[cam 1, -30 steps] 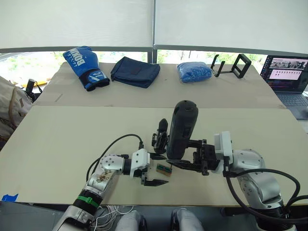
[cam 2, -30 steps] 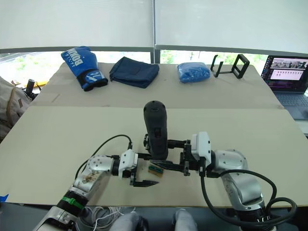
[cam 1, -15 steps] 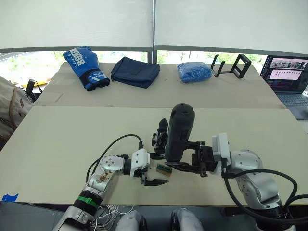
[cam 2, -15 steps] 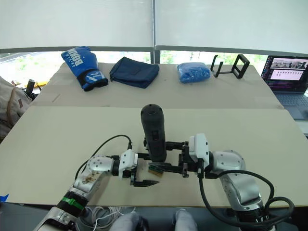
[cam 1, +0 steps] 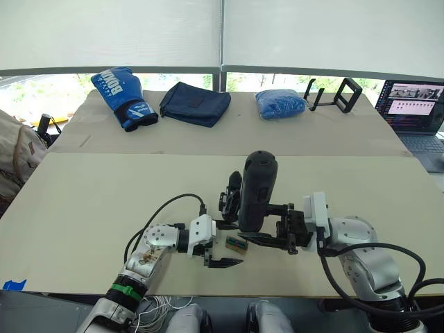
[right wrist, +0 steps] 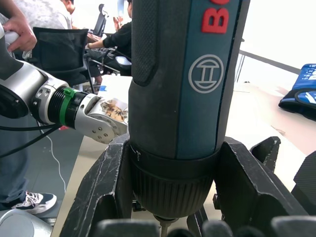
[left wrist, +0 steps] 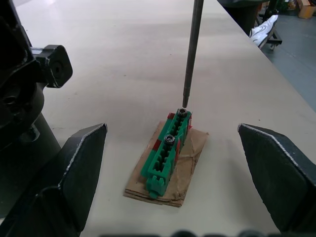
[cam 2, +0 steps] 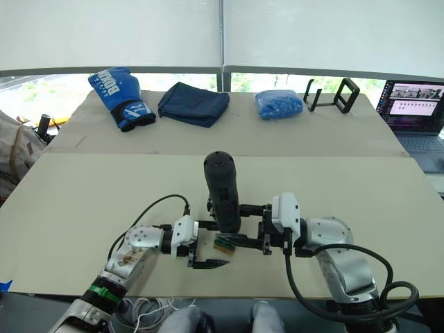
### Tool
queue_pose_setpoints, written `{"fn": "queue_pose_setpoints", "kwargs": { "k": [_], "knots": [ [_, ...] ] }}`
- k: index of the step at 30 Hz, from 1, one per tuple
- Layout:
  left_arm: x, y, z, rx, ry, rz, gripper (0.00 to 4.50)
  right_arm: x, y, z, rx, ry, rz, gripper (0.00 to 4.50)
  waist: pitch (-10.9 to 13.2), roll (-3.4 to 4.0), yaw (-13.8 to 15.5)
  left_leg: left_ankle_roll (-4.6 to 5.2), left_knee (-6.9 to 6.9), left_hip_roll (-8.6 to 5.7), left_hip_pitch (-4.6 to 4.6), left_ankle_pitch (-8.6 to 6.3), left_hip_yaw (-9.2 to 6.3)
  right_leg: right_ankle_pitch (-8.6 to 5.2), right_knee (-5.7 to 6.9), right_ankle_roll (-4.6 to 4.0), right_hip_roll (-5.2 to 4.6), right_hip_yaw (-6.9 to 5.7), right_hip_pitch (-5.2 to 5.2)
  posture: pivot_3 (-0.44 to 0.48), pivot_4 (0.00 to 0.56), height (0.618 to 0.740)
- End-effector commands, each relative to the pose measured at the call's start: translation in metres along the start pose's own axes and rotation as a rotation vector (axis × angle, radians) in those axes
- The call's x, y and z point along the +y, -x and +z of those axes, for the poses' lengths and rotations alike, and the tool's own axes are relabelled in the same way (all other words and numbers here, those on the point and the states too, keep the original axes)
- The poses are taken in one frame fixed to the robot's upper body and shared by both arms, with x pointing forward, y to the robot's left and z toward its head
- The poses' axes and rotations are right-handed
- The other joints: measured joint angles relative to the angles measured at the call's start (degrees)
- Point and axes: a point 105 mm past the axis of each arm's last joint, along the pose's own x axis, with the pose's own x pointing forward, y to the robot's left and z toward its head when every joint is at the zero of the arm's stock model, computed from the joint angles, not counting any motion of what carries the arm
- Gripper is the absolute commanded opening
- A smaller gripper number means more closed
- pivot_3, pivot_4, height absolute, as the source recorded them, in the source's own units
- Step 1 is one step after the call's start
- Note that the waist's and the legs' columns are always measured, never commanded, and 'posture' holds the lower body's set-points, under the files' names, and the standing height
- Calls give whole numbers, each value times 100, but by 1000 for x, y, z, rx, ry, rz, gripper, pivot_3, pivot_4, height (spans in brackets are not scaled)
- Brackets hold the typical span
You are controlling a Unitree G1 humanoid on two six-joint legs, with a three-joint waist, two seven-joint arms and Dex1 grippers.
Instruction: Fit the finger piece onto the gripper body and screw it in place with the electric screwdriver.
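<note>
Change: since a second ago the right arm has held the electric screwdriver (cam 1: 255, 189) almost still; the table items have not shifted.
Right gripper (right wrist: 170, 192): clenched around the screwdriver's lower barrel, one finger on each side, holding it upright with a slight tilt.
Screwdriver bit (left wrist: 191, 54): its tip sits at the top screw of the green block (left wrist: 167, 153).
Left gripper (left wrist: 180, 185): fingers spread wide, grasping nothing, one on each side of the green block, not touching it.
Green block: lies flat on a scrap of brown card (left wrist: 183, 170) on the near table (cam 1: 104, 208), between the two grippers.
Gripper body (cam 1: 230, 198): stands on the table just left of the screwdriver, just beyond the left gripper.
Far table: blue boxing glove (cam 1: 122, 96), dark blue cloth (cam 1: 195, 103), blue bundle (cam 1: 280, 103), black stand (cam 1: 334, 94).
Far right: open laptop (cam 1: 415, 111).
</note>
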Motion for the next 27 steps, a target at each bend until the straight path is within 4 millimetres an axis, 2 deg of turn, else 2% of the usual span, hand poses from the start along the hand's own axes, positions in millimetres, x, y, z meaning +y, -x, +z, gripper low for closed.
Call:
{"fn": "queue_pose_setpoints", "kwargs": {
  "k": [1,27],
  "knots": [
    [-11,-1,-16,38,66,-21,4500,-1,-2,17,-53,79,5,1938,0,0,-2,0,0,0,0,0,0,0,0,0,0,0,0,0,150,740],
    [-12,-5,-15,33,71,-16,4500,1,-4,13,-38,62,7,1938,0,0,0,5,0,-1,-2,-3,-1,-1,-1,2,-11,-7,0,0,150,740]
  ]
}}
